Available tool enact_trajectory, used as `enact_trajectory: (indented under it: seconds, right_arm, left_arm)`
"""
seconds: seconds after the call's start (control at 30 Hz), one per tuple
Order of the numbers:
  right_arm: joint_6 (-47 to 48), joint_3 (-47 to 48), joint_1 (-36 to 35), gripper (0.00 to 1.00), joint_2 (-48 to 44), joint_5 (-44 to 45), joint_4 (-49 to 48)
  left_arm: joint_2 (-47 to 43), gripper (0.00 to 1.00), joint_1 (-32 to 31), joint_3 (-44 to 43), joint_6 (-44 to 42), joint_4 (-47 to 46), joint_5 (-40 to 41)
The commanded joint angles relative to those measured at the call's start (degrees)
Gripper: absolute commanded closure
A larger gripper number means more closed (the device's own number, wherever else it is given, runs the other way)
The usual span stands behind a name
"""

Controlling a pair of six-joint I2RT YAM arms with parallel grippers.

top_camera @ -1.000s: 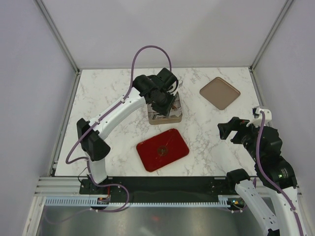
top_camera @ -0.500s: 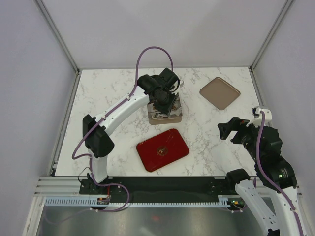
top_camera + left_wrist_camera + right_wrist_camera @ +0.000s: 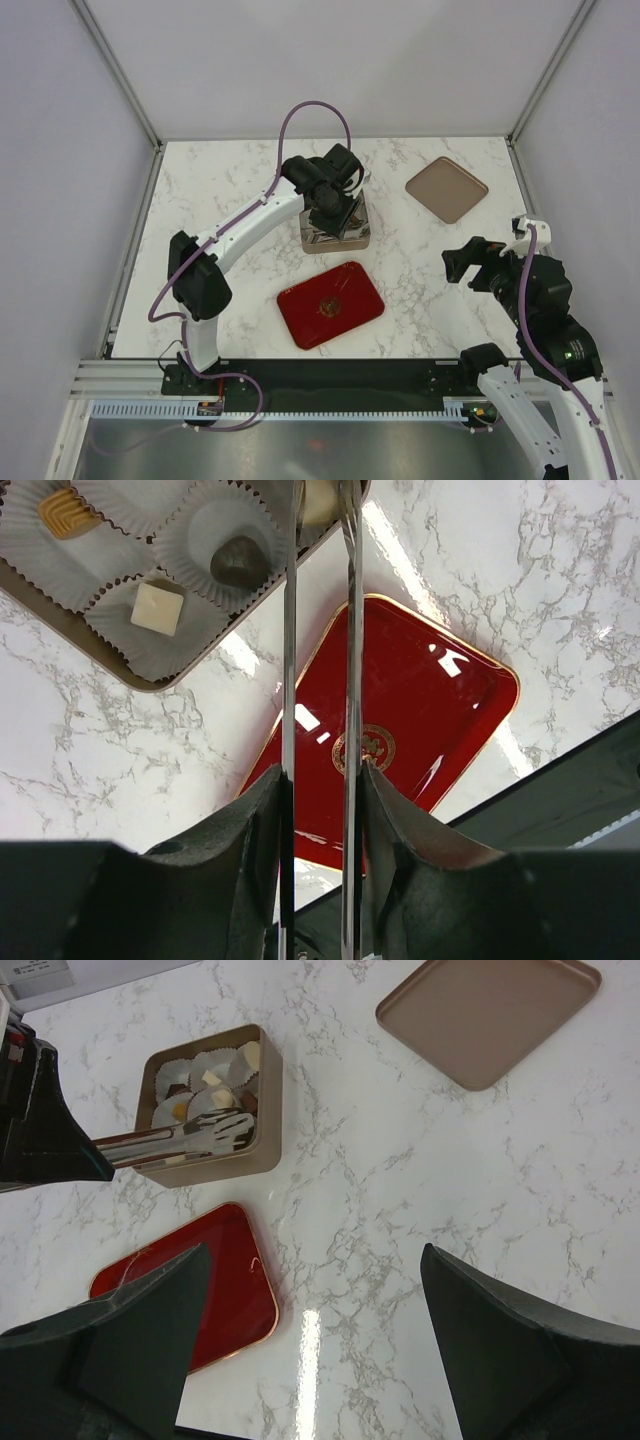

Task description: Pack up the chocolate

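A gold box (image 3: 356, 240) lined with white paper cups sits at mid-table. In the left wrist view its cups hold chocolate: a tan piece (image 3: 62, 512), a dark piece (image 3: 238, 562) and a white square (image 3: 158, 608). My left gripper (image 3: 330, 212) hovers over the box, shut on a pair of metal tongs (image 3: 290, 660). The tong tips reach into a cup, with a cream piece (image 3: 320, 498) between them; the blades stand slightly apart. My right gripper (image 3: 315, 1340) hangs open over bare marble at the right, holding nothing.
A red tray (image 3: 330, 304) with a gold emblem lies in front of the box. A tan lid (image 3: 446, 188) lies at the back right. Grey walls and metal posts enclose the marble table (image 3: 220, 190).
The left arm's elbow has shifted a little to the right while its gripper stayed over the box. The right arm has not moved.
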State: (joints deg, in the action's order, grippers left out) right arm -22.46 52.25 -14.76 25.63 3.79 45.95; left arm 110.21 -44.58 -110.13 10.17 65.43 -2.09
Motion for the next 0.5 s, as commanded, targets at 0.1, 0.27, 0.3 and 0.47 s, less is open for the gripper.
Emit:
enact_trajectory:
  seconds: [0.1, 0.27, 0.3, 0.47]
  right_arm:
    - [0.7, 0.2, 0.0, 0.06, 0.7, 0.9, -1.1]
    - [0.6, 0.1, 0.1, 0.05, 0.8, 0.9, -1.1]
    - [0.5, 0.1, 0.0, 0.05, 0.9, 1.0, -1.1]
    - [0.5, 0.0, 0.1, 0.05, 0.7, 0.7, -1.1]
  left_arm:
    - [-1.9, 0.55, 0.2, -0.3, -2.7, -1.6, -0.8]
    - [-3.2, 0.54, 0.3, -1.6, -2.7, -1.2, -0.5]
    - [-3.4, 0.54, 0.3, -1.8, -2.5, -1.1, -0.4]
    - [-6.8, 0.55, 0.3, -4.1, -1.0, -1.3, 0.5]
